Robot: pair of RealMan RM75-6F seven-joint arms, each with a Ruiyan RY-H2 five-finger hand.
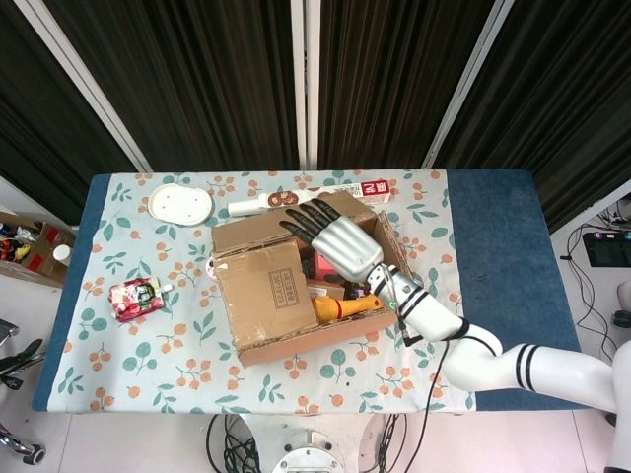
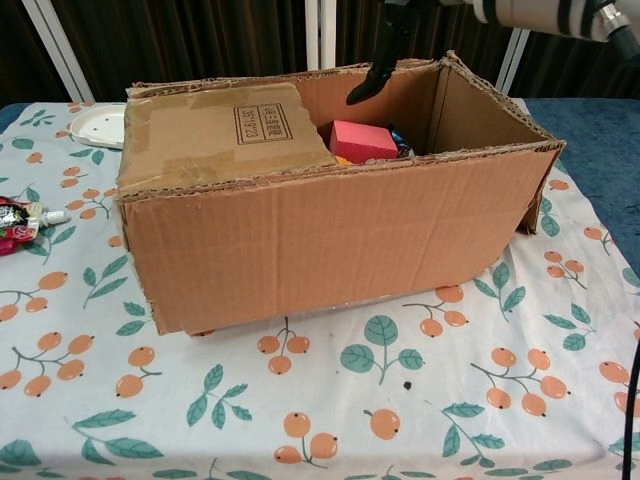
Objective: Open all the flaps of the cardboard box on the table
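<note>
A: Where is the right hand (image 1: pixel 333 241) now?

B: It hangs above the open part of the cardboard box (image 1: pixel 308 279), palm down, fingers (image 1: pixel 299 219) spread apart and empty. The box stands in the middle of the counter (image 1: pixel 499 286), on the flowered cloth. In the chest view part of the white arm shows, and a dark finger near the far wall of the box.

A: And which flap is not yet open?

B: One flap (image 1: pixel 268 293), the one with the printed label, lies flat over the left end of the box. It is just beside the hand, toward the robot's left and a little lower than the fingers. Its hinge seems to run along the left short wall, and its free edge faces the hand.

A: So the right hand is the nearer one?

B: Yes. The left hand is only at the left edge of the head view. I think the fingers must go under the free edge and lift it away, outward to the left. Inside, under the hand, are a pink block (image 1: pixel 331 262) and a yellow rubber chicken (image 1: pixel 347 305)
</note>
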